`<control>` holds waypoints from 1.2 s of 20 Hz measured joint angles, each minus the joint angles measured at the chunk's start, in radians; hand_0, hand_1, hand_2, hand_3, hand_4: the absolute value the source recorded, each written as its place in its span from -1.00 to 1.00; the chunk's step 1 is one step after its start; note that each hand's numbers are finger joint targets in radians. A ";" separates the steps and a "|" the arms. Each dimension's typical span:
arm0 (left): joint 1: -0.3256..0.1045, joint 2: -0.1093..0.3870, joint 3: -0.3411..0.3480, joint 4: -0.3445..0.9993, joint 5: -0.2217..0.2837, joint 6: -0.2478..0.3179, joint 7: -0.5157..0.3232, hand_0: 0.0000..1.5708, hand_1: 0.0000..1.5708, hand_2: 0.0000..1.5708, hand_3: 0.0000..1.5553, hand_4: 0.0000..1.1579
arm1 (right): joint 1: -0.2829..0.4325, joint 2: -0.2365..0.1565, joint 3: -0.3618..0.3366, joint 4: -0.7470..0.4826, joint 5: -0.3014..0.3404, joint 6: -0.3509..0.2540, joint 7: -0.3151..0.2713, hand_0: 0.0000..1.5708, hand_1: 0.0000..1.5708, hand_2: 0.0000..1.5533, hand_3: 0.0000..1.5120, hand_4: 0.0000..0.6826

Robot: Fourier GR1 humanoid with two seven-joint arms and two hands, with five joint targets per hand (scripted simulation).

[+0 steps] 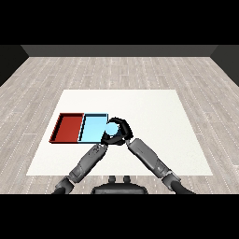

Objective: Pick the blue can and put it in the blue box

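Observation:
The blue can (111, 128) is a pale blue cylinder seen from above, at the right edge of the light blue tray (91, 129). My right hand (123, 129) is curled round it from the right, holding it over the tray's right rim. Whether the can rests on the tray floor or hangs above it cannot be told. My left hand (104, 140) lies just below and left of the can, at the tray's near right corner, and its dark shape merges with the right hand.
A red tray (69, 127) lies directly left of the light blue tray, sharing a wall with it. Both trays sit on the left half of the white table (158, 121). The two forearms meet in a V below the trays.

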 measured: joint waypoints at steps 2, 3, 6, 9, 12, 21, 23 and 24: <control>-0.004 0.014 -0.007 0.010 -0.033 0.014 0.004 -0.42 -0.42 -0.23 -1.00 -0.67 | -0.009 -0.004 0.019 0.014 -0.015 -0.009 -0.015 0.85 0.85 0.89 0.85 0.75; -0.015 0.026 -0.019 0.014 -0.061 0.029 0.025 -0.73 -0.73 -0.61 -1.00 -0.49 | -0.012 -0.006 0.024 0.019 -0.018 -0.012 -0.023 0.85 0.85 0.88 0.85 0.75; -0.026 0.039 -0.026 0.018 -0.090 0.038 0.037 -1.00 -1.00 -0.92 -1.00 0.22 | -0.017 -0.008 0.031 0.013 -0.013 -0.018 -0.015 0.85 0.85 0.87 0.84 0.73; -0.006 0.019 -0.010 0.026 -0.032 0.064 -0.018 0.29 0.29 0.32 0.16 0.20 | -0.016 -0.008 0.050 0.022 -0.033 -0.015 -0.036 0.84 0.84 0.87 0.85 0.79; -0.002 0.014 -0.005 0.024 -0.016 0.081 -0.020 -0.01 -0.01 0.04 -0.12 0.16 | -0.024 -0.009 0.056 0.033 -0.052 -0.013 -0.050 0.83 0.83 0.87 0.84 0.78; 0.013 -0.007 0.032 0.027 0.042 0.026 -0.042 0.89 0.89 0.85 0.76 0.04 | -0.026 -0.004 0.053 0.041 -0.085 -0.001 -0.066 0.79 0.79 0.87 0.85 0.62; 0.019 -0.006 0.026 0.014 0.064 0.036 -0.025 0.81 0.81 0.72 0.29 0.18 | -0.008 -0.005 0.048 0.014 -0.089 -0.004 -0.048 0.61 0.61 0.76 0.75 0.21; 0.017 -0.001 0.035 0.013 0.070 0.012 -0.027 1.00 1.00 0.97 0.89 0.13 | -0.003 -0.002 0.036 0.006 -0.097 0.008 -0.043 0.59 0.59 0.67 0.61 -0.20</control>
